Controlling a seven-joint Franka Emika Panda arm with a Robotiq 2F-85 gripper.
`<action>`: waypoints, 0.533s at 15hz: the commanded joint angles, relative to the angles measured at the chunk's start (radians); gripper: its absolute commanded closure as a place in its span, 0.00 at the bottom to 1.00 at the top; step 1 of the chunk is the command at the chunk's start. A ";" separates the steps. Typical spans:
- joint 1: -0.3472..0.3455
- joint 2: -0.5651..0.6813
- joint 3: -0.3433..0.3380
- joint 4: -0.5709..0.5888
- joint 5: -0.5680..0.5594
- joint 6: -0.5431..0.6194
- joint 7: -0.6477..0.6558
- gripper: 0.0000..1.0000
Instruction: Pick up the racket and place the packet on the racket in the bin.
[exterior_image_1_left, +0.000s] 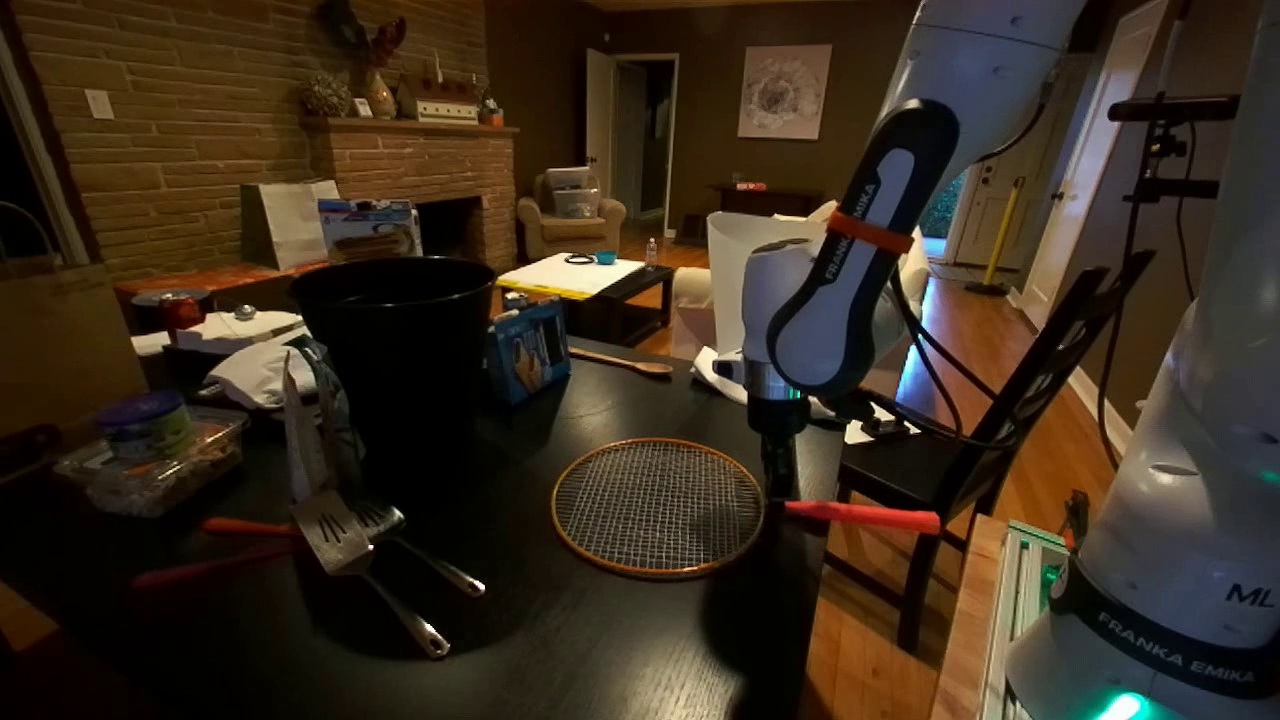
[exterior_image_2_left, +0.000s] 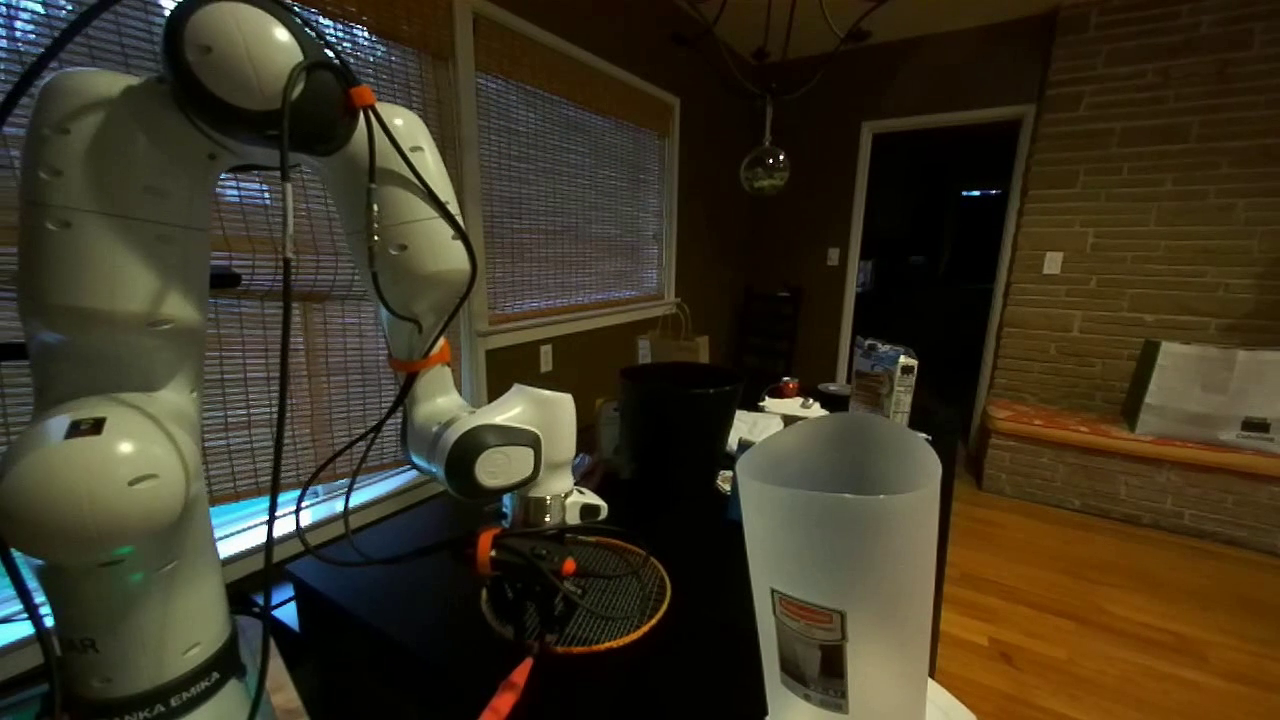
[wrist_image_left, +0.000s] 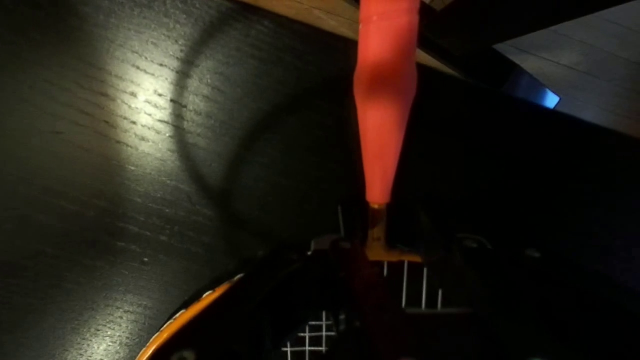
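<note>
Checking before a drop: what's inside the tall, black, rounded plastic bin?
Inside the bin, only a dark strip of upper inner wall shows; the near side covers its bottom and any contents.

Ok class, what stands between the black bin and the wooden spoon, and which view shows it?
A blue printed box, seen in an exterior view with the black bin at its left and the wooden spoon at its right.

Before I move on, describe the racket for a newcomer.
On the dark table stands a tall black bin. Right of it, in an exterior view, is the racket. Its round, orange-rimmed mesh and red handle set it apart from the metal utensils.
</note>
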 joint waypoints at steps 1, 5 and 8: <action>-0.013 -0.029 0.026 0.009 -0.004 -0.016 0.018 0.37; 0.002 -0.178 0.061 0.026 0.041 -0.166 0.008 0.12; 0.019 -0.270 0.057 0.074 0.031 -0.332 0.034 0.00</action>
